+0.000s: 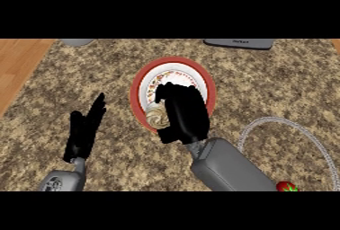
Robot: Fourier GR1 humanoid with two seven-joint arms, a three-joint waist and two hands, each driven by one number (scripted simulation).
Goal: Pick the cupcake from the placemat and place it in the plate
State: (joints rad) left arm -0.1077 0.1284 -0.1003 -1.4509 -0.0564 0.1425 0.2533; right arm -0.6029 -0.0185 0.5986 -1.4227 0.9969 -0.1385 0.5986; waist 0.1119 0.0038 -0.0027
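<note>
A red-rimmed plate (207, 85) with a patterned white centre lies on the counter's middle. My right hand (185, 112) hovers over it, palm down, with its fingers curled around the cupcake. It covers most of the plate's inside. The cupcake (157, 117), showing a pale swirled top, peeks out at the hand's left edge, on the plate's lower left part; most of it is hidden. The placemat (312, 139), a round mat with a pale grey border, lies to the right. My left hand (85, 130) rests open at the lower left, fingers up.
A red strawberry (287, 186) lies at the lower right by my right forearm. A dark grey appliance edge (239, 43) sits at the back, and a grey object (78, 42) at the back left. Wooden surface (20, 63) borders the speckled counter on the left.
</note>
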